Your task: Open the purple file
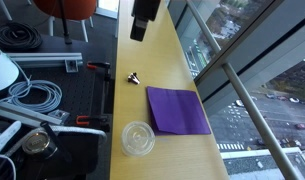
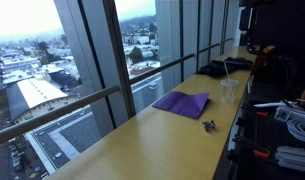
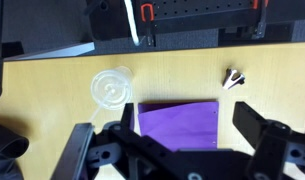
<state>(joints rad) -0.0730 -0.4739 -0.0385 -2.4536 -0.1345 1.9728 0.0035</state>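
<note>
The purple file lies slightly open on the wooden counter, close to the window side. It also shows in an exterior view and in the wrist view. My gripper hangs high above the counter, apart from the file. In the wrist view the gripper is open and empty, with its two black fingers on either side of the file below.
A clear round plastic cup sits beside the file, also in the wrist view. A small black staple remover lies on the counter. Window glass borders one edge. A black board with cables borders the other.
</note>
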